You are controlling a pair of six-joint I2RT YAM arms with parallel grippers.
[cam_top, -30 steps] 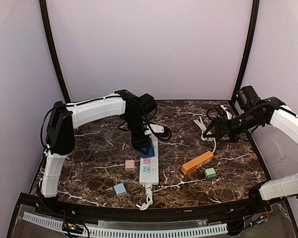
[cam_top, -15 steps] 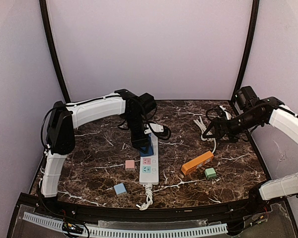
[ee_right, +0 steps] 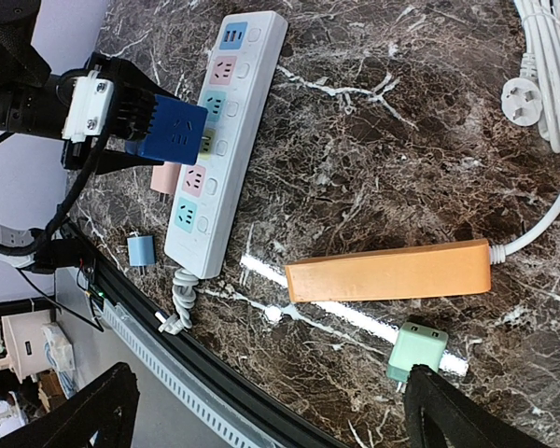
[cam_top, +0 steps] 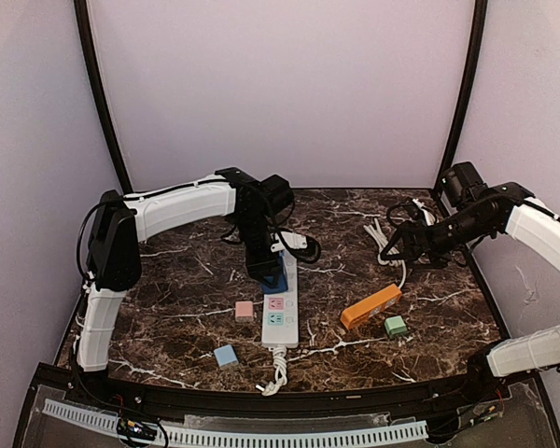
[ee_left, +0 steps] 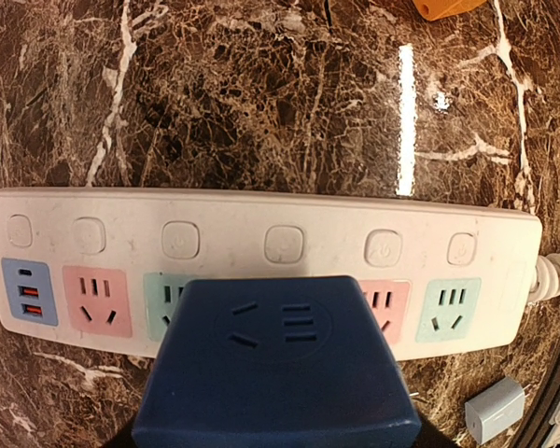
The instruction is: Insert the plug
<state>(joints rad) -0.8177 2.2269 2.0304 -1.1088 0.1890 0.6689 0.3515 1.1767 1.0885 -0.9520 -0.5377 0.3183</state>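
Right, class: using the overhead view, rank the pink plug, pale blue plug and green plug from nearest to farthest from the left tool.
1. Pink plug, left of the white strip.
2. Pale blue plug, left, by the front edge.
3. Green plug, right, beside the orange strip.

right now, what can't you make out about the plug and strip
Pins of the blue plug: left wrist view, hidden under its own body.
Middle sockets of the white strip: left wrist view, covered by the plug.
Whether it is seated: top view, too small, left hand above it.
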